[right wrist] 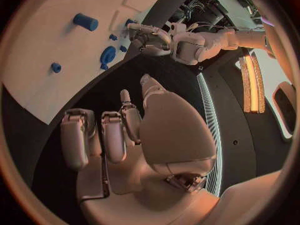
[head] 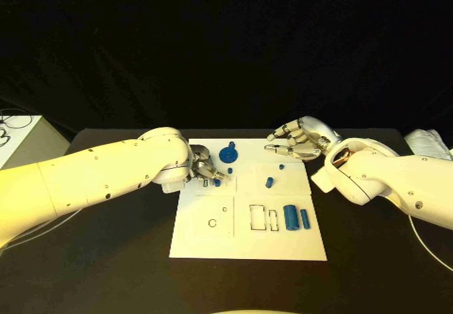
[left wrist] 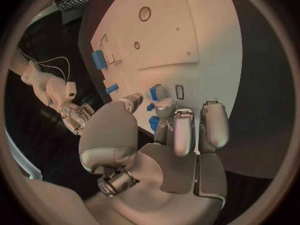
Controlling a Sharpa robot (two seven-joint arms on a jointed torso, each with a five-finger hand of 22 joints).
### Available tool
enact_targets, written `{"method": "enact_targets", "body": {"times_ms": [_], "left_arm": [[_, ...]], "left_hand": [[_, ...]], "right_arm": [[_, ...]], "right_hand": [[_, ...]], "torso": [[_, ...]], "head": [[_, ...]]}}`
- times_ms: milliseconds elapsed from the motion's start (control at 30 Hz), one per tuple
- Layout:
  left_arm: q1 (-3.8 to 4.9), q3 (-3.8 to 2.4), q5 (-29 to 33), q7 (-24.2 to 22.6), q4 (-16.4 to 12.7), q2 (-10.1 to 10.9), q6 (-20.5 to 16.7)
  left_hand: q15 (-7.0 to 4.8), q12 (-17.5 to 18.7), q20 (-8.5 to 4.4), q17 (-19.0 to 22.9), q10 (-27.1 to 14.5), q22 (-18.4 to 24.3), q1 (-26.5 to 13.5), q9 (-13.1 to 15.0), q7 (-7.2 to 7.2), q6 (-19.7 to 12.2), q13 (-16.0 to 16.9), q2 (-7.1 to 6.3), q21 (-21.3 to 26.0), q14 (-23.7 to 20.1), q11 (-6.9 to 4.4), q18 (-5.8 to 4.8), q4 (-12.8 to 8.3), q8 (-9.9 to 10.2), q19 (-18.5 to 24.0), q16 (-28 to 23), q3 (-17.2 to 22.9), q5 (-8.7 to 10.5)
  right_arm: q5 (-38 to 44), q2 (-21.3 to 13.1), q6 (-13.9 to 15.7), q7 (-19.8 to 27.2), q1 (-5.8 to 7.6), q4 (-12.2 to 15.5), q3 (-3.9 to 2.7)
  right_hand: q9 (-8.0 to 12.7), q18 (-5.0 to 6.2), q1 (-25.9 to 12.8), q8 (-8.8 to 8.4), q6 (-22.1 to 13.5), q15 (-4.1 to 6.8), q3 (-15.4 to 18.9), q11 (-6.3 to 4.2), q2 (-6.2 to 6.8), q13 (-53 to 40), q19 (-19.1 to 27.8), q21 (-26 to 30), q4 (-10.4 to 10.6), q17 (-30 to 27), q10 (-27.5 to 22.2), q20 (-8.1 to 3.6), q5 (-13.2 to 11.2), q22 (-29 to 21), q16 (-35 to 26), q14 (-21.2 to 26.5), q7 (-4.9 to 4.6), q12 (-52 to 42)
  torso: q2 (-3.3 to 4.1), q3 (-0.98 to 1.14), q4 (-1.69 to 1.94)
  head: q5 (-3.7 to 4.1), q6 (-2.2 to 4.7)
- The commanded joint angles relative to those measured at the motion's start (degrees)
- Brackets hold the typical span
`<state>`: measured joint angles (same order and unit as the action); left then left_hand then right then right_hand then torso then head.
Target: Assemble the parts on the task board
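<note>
**Left robot hand at the small blue part; right robot hand off the board's far corner**

Head view. You see the task board (head: 247, 245) lying flat on the black tabletop (head: 113, 275). The left robot hand (head: 206, 171) sits over the board's left edge, fingertips pointing inward at a small blue part (head: 217, 183) that lies just beside them; whether it is pinched you cannot tell from here. The blue disc part (head: 228, 155) stands near, toward the far edge. Two blue cylinders (head: 295, 217) lie side by side in the near right quarter, long axes running away from the robot. The right robot hand (head: 297, 140) hangs with curled fingers above the far right corner, holding nothing, well apart from every part.

Left wrist view. The left robot hand (left wrist: 178, 130) reaches onto the task board (left wrist: 206, 30); its fingertips (left wrist: 164, 105) crowd the small blue part (left wrist: 154, 92), touching or nearly so. You cannot tell whether a grip is closed on it.

Right wrist view. The right robot hand (right wrist: 119, 135) is curled and empty over the dark tabletop, beside the edge of the task board (right wrist: 37, 100). The blue disc part (right wrist: 107, 55) lies ahead of its fingertips.

Judgement: the left robot hand is by far the nearer to the small part, so the coming move looks to be its own
</note>
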<state>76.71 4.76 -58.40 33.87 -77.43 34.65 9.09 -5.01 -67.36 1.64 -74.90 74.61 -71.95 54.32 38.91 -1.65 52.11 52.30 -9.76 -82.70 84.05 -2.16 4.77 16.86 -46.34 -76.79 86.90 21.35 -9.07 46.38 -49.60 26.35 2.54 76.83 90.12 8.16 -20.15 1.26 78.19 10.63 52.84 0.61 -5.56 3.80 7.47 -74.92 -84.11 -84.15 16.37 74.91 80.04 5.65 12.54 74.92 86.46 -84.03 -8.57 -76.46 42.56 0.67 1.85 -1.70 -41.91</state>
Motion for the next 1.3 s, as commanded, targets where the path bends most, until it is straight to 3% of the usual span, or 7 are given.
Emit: {"method": "enact_targets", "body": {"times_ms": [33, 167, 467, 533, 800, 1033, 1300], "left_arm": [[0.01, -0.22, 1.61, -0.79, -0.42, 0.0, -1.39], [0.01, -0.57, 2.38, -1.28, -0.71, 0.16, -2.21], [0.03, -1.51, 2.89, -1.9, -1.5, 1.08, -2.75], [0.06, -1.96, 3.03, -2.08, -1.82, 1.67, -2.08], [0.9, -3.99, 4.72, -2.27, -1.89, 4.18, 1.68], [2.67, -4.84, 5.25, -2.59, 1.68, 3.95, 3.21], [4.34, -4.89, 3.62, -3.15, 8.31, 1.18, 4.23]], "left_hand": [[-0.07, 0.18, 0.26, -8.81, -0.63, 0.16, -0.83, 0.14, -0.1, -0.58, -0.26, 0.29, 0.37, 4.2, 0.11, -0.68, -0.03, -0.24, -0.08, -0.19, -1.34, 2.59], [-0.04, 0.27, 0.29, -8.67, -0.86, 0.3, -1.18, 0.2, -0.13, -0.75, -0.57, 0.7, 0.47, 4.16, 0.14, -0.65, -0.01, -0.37, 0.04, -0.28, -2.72, 5.11], [0.03, 0.66, 0.34, -8.29, -1.4, 0.91, 1.2, 0.19, -0.23, -1.22, -1.26, 1.31, 0.79, 4.04, 0.23, -0.51, -0.21, -0.31, 0.52, -0.51, -2.8, 4.78], [0.14, 1.21, 0.43, -7.65, -2.06, 1.8, 3.81, 0.1, -0.39, -1.72, -2.19, 2.16, 1.25, 3.84, 0.37, -0.31, -0.28, -0.12, 1.22, -0.9, -2.25, 4.48], [1.07, 5.11, 1.05, -3.04, -6.35, 6.6, 8.02, -0.53, -1.58, -3.89, -7.96, 2.72, 3.82, 2.14, 1.45, 0.71, -0.23, 1.19, 4.98, -3.75, -0.87, 4.33], [1.44, 5.89, 1.32, -2.54, -7.25, 6.92, 8.47, -1.01, -2.09, -4.8, -9.1, 2.77, 4.11, 1.92, 1.87, 0.77, -0.19, 2.1, 5.23, -4.1, -0.55, 4.33], [1.67, 6.11, 1.53, -2.46, -7.5, 7.14, 7.58, -1.47, -2.35, -4.75, -9.63, 2.7, 4.3, 1.89, 2.12, 0.81, -0.03, 2.55, 5.37, -4.16, -0.83, 4.54]], "right_arm": [[0.13, 0.06, -0.32, 0.71, 0.0, 0.01, -0.02], [0.12, 0.12, -0.36, 0.73, -0.01, -0.1, -0.02], [0.11, 0.19, -0.45, 0.74, -0.01, -0.24, -0.02], [0.11, 0.15, -0.44, 0.73, -0.01, -0.24, -0.02], [0.1, -0.03, -0.4, 0.67, -0.01, -0.29, -0.02], [0.1, 0.01, -0.41, 0.65, -0.01, -0.42, -0.02], [0.1, 0.08, -0.44, 0.62, -0.01, -0.5, -0.02]], "right_hand": [[-0.06, 0.47, -0.64, 0.19, -0.3, -0.23, 0.13, 0.02, -0.05, -2.78, -2.11, 0.3, 0.28, 7.06, -0.32, 0.05, 0.38, 10.38, -0.33, -4.09, -0.05, 0.31], [-0.06, 0.47, -0.64, 0.19, -0.3, -0.23, 0.13, 0.02, -0.05, -2.78, -2.11, 0.3, 0.28, 7.06, -0.32, 0.05, 0.38, 10.38, -0.33, -4.09, -0.05, 0.31], [-0.07, 0.44, -0.77, 0.2, -0.31, -0.23, 0.14, 0.02, -0.1, -2.85, -2.19, 0.18, 0.26, 7.11, -0.26, 0.05, 0.41, 10.48, -0.31, -4.1, -0.05, 0.24], [-0.07, 0.44, -0.77, 0.2, -0.31, -0.23, 0.14, 0.02, -0.1, -2.85, -2.19, 0.18, 0.26, 7.11, -0.26, 0.05, 0.41, 10.48, -0.31, -4.1, -0.05, 0.24], [-0.07, 0.45, -0.79, 0.21, -0.31, -0.23, 0.13, 0.02, -0.12, -2.82, -2.17, 0.23, 0.24, 7.04, -0.28, 0.05, 0.42, 10.44, -0.35, -4.08, -0.04, 0.27], [-0.07, 0.44, -0.8, 0.21, -0.32, -0.22, 0.1, 0.01, -0.15, -2.78, -2.19, 0.18, 0.2, 7.12, -0.3, 0.05, 0.47, 10.48, -0.31, -4.1, -0.04, 0.31], [-0.07, 0.44, -0.8, 0.21, -0.32, -0.22, 0.1, 0.01, -0.15, -2.78, -2.19, 0.18, 0.2, 7.12, -0.3, 0.05, 0.47, 10.48, -0.31, -4.1, -0.04, 0.31]], "torso": [[-0.05, -0.01, 0.05], [-0.09, 0.02, 0.05], [-0.07, 0.03, 0.04], [-0.07, 0.03, 0.08], [-0.09, 0.1, 0.05], [0.06, 0.05, -0.07], [0.23, 0.03, -0.17]], "head": [[0.0, 0.06], [-0.02, 0.18], [0.05, 0.42], [0.12, 0.46], [0.19, 0.69], [0.06, 0.97], [-0.11, 1.16]]}}
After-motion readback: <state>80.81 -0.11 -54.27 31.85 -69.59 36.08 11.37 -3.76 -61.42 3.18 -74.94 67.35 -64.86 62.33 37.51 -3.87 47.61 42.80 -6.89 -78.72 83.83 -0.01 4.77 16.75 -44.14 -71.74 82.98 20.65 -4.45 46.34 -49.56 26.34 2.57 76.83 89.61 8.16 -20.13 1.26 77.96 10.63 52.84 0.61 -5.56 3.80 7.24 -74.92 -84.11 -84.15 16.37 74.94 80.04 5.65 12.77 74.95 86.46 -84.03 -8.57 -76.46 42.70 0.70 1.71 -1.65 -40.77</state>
